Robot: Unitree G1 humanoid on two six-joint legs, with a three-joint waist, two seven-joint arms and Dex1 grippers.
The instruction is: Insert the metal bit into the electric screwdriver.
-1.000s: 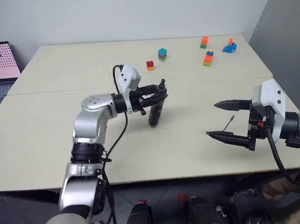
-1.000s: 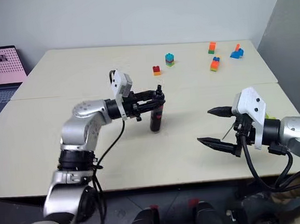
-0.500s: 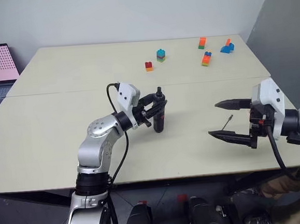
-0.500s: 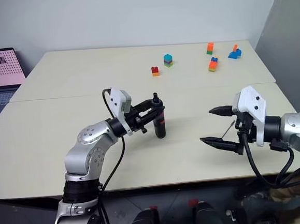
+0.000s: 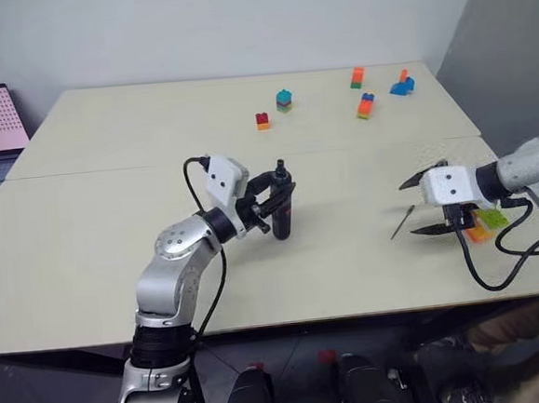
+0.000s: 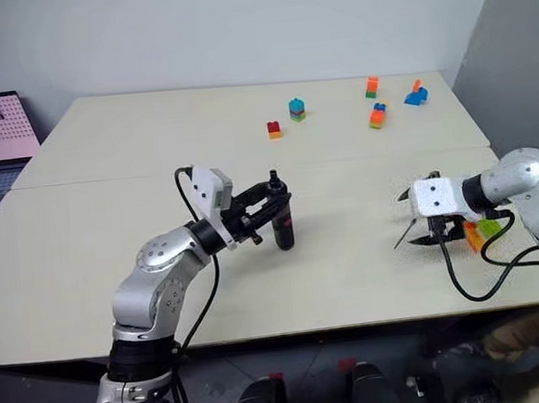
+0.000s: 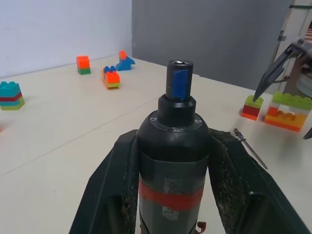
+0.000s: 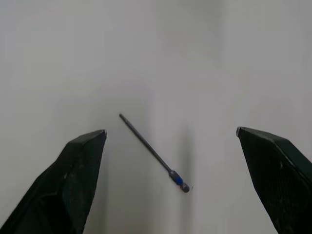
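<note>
Right, my left gripper (image 5: 279,201) is clamped around the electric screwdriver (image 7: 174,161), holding it near the centre of the left eye view with its chuck end up; in the left wrist view the body sits squeezed between both fingers, red band low in the frame, open socket pointing up. That half of the job looks settled.

Now the other half. The metal bit (image 8: 153,153) lies loose on the table (image 5: 112,223), a thin rod running diagonally through the middle of the right wrist view, blue-marked end toward lower right. In the left eye view it sits at centre right, just left of my right gripper (image 5: 426,205). That gripper is spread wide and empty, fingers (image 8: 78,165) on either side of the bit but apart from it.

So I judge this the pick-up step: reaching for the bit. Next I need to come down until the tips straddle the rod, then close squarely across it. It's thin and flat on the surface, so a skewed pinch could roll it away.
</note>
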